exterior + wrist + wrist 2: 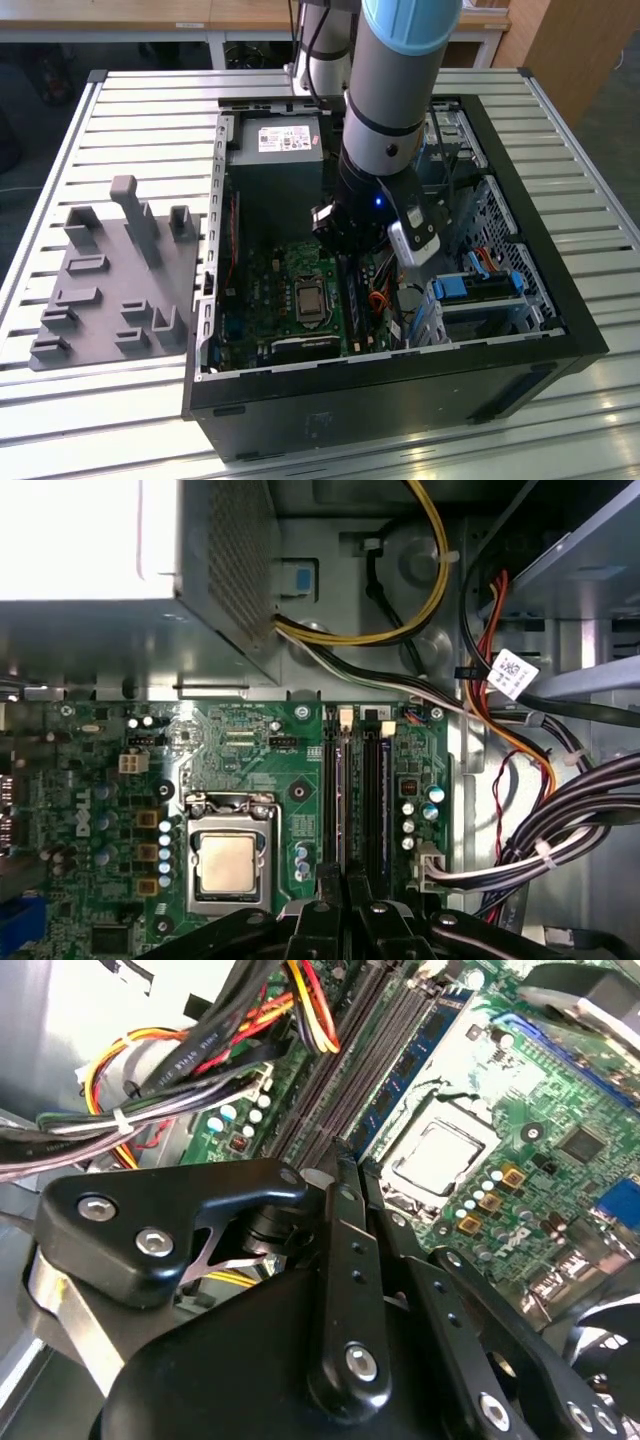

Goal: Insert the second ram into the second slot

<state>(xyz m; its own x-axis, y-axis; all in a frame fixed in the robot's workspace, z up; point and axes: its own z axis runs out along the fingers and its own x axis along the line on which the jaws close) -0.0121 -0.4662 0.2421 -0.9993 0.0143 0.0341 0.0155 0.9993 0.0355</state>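
Second ram (412,1065), a thin blue stick, stands on edge among the memory slots (370,790), just beside the CPU socket (228,865) on the green motherboard (260,780). In the first wrist view the stick runs straight away from the tool (347,892), whose tip sits at its near end. Whether the tool is clenched on it or released I cannot tell. In the exterior view the tool (345,245) hangs low inside the open computer case (565,310), which lies on a slatted metal counter (150,110). Bundled cables (560,825) run beside the slots on the side away from the socket. A grey fixture plate (110,290) lies on the counter at the exterior view's left.
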